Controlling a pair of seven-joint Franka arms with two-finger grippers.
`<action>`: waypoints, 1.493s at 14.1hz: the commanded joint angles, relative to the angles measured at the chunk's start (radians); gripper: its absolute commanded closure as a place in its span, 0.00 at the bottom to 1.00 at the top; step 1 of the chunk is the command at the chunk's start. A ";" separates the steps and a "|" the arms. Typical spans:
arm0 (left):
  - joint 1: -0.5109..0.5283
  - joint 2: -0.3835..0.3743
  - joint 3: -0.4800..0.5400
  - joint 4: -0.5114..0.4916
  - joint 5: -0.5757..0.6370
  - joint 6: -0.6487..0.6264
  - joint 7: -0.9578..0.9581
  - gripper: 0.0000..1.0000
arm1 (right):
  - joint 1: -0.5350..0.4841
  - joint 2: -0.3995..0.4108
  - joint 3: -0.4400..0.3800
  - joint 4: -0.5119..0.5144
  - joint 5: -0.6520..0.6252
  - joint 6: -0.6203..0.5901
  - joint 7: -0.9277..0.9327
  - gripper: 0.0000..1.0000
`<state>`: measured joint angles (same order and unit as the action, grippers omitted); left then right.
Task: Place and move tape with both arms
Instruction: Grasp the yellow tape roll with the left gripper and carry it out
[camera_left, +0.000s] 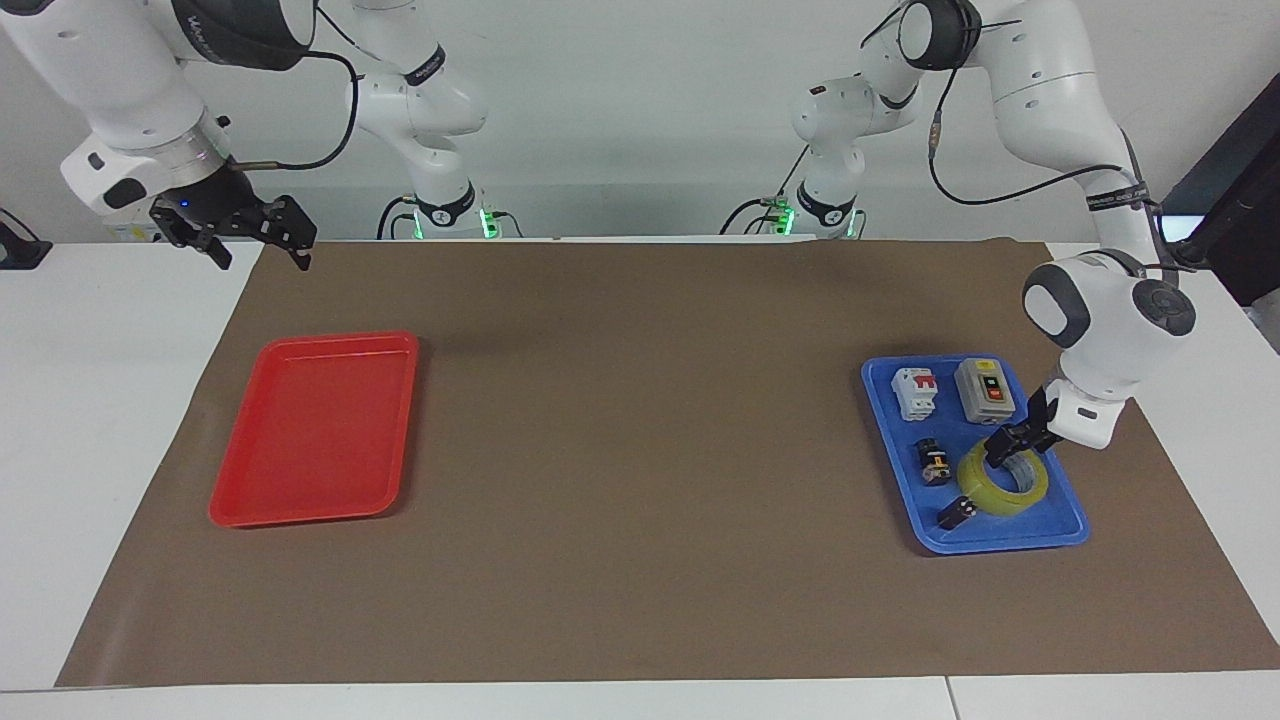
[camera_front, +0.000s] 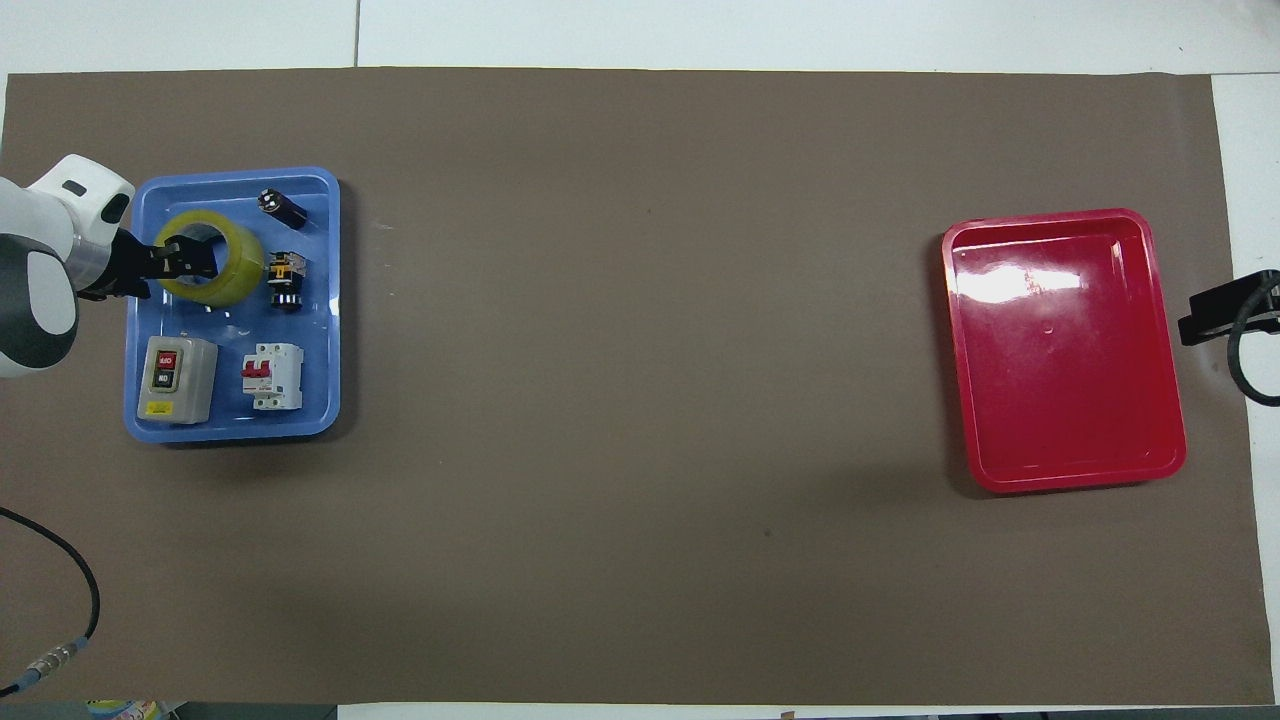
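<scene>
Tape (camera_left: 1003, 485) lies flat in the blue tray (camera_left: 1060, 530) at the left arm's end of the worktop (camera_left: 640, 560), in the half of the tray farther from the robots. Left end effector (camera_left: 1010, 447) is down at the roll's rim, fingers straddling the ring wall, one tip inside the core hole; can't tell if they are pressing on it yet. Crowding the roll: a small black-and-yellow part (camera_left: 933, 462) just beside it and a black cylinder (camera_left: 955, 514) touching or nearly touching its edge. Grey switch box (camera_left: 985, 390) and white breaker (camera_left: 914, 391) sit nearer the robots in the same tray. Right end effector (camera_left: 262, 238) hangs wide open and empty, over the brown mat's edge, waiting. Red tray (camera_left: 310, 430) is well apart, toward the right arm's end.
</scene>
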<state>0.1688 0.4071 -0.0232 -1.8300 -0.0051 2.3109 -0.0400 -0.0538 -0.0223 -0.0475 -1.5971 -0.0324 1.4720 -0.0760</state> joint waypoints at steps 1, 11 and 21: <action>0.012 0.004 -0.004 -0.034 0.022 0.056 -0.011 0.34 | -0.004 -0.024 0.003 -0.027 0.017 0.016 -0.015 0.00; 0.000 -0.158 -0.004 -0.035 0.022 -0.108 -0.017 1.00 | -0.004 -0.025 0.003 -0.030 0.019 0.014 -0.016 0.00; -0.397 -0.240 -0.006 -0.133 0.091 -0.119 -0.373 1.00 | -0.004 -0.025 0.003 -0.030 0.019 0.013 -0.018 0.00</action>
<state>-0.1220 0.1768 -0.0414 -1.9267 0.0392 2.1333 -0.2634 -0.0536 -0.0239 -0.0475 -1.5976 -0.0319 1.4719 -0.0759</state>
